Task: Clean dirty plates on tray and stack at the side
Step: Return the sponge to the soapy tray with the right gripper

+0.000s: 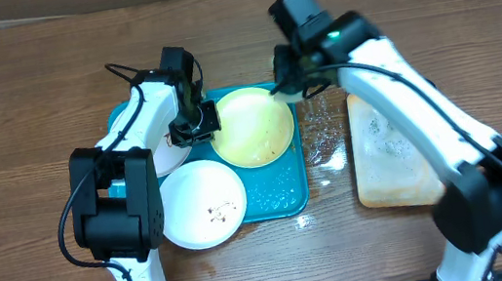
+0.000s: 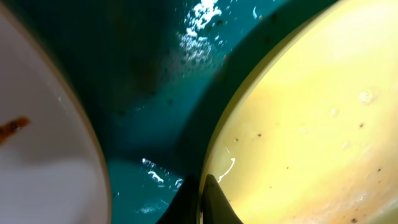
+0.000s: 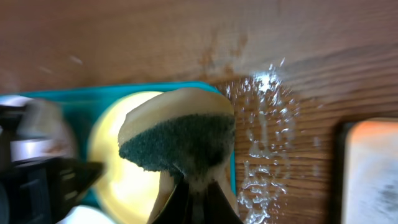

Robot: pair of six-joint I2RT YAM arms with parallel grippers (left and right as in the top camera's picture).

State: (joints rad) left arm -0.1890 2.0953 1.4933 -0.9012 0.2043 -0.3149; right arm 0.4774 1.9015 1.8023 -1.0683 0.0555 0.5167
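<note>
Bright, even light from above; our wrist views go soft.
We see white glare on the wet tray (image 2: 149, 93), glints on the splashed table (image 3: 124, 37), and close-up blur over the sponge (image 3: 177, 140) and the yellow-green plate (image 2: 311, 112).

Robotics lab bench: wood-grain table (image 1: 11, 115), left arm (image 1: 136, 127) and right arm (image 1: 411, 88) with exposed cables either side of the tray (image 1: 283, 195), water (image 1: 327, 154) spilled just right of it.
</note>
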